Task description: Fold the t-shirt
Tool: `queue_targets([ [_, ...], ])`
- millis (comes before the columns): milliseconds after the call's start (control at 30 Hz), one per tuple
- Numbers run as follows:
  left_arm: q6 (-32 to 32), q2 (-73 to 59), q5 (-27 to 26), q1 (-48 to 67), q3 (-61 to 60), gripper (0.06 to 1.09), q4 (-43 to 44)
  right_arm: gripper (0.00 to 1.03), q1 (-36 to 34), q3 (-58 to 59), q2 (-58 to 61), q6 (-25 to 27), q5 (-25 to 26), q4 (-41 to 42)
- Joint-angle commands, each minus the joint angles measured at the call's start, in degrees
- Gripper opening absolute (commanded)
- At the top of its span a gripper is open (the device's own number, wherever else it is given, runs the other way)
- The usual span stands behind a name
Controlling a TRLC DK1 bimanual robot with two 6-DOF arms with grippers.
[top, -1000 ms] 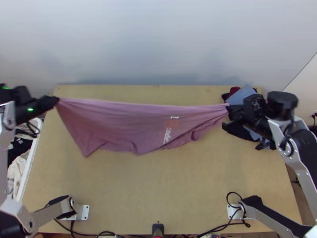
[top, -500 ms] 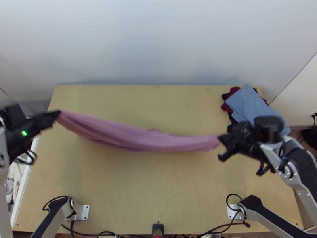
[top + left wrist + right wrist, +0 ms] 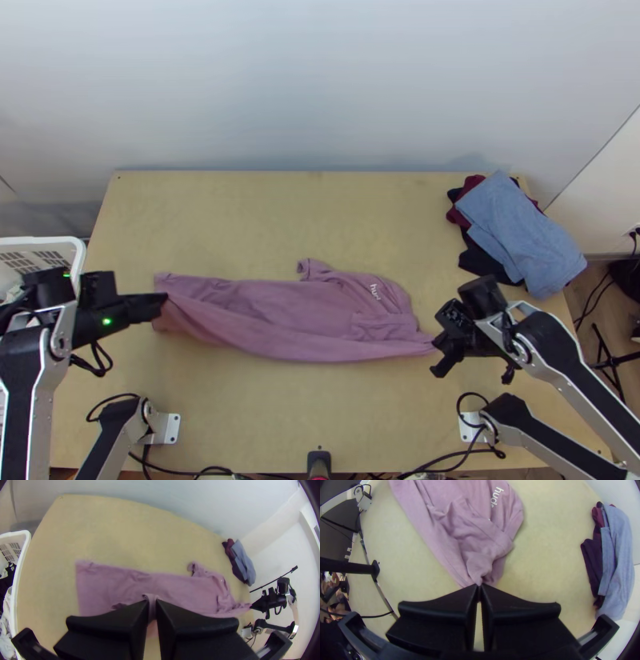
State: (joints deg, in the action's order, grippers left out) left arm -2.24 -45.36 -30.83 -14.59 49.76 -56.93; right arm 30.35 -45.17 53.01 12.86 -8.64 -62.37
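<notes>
At left, a white basket (image 3: 78,254) stands beside the wooden table (image 3: 320,416), where the left gripper (image 3: 166,299) clamps an edge of a mauve t-shirt (image 3: 296,308). The shirt stretches across the middle of the table, its near side drawn into a long fold between the two arms. At right, the other gripper (image 3: 436,344) has its fingers closed on a bunched corner, near a pile of clothes (image 3: 520,228).

Laying this fold neatly likely calls for matched, gentle tension, both ends lowered together and let go only once the cloth rests flat. The gathered right end may need smoothing afterward.

The left wrist view catches at its left edge the basket's dark and pale laundry, which the arm partly blocks from above. The right wrist view details the creases converging at the fingertips, though the number of layers pinched there is perhaps beyond telling.
</notes>
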Motion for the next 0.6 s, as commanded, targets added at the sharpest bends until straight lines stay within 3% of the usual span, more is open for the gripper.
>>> queue_targets([
  [0,-5.05,-1.39,2.79,2.02,-3.88,0.26,-0.73,0.03,-2.05,1.84,5.43,3.66,-0.06,1.02],
  [100,-5.32,-1.39,2.79,2.02,-4.32,0.26,-0.64,0.06,-1.70,1.40,7.45,4.36,-0.14,2.43],
  [333,-5.41,-1.39,2.79,2.20,-4.58,0.26,-0.29,0.60,-1.17,0.96,11.06,4.28,-0.14,2.78],
  [433,-5.49,-1.31,2.79,2.46,-4.14,0.26,-0.29,0.66,-1.43,-1.68,10.79,4.28,-0.14,0.41],
  [567,-5.49,-1.22,2.79,2.46,-4.14,0.26,-0.29,0.66,-1.96,-3.70,12.82,4.36,-0.14,-0.03],
])
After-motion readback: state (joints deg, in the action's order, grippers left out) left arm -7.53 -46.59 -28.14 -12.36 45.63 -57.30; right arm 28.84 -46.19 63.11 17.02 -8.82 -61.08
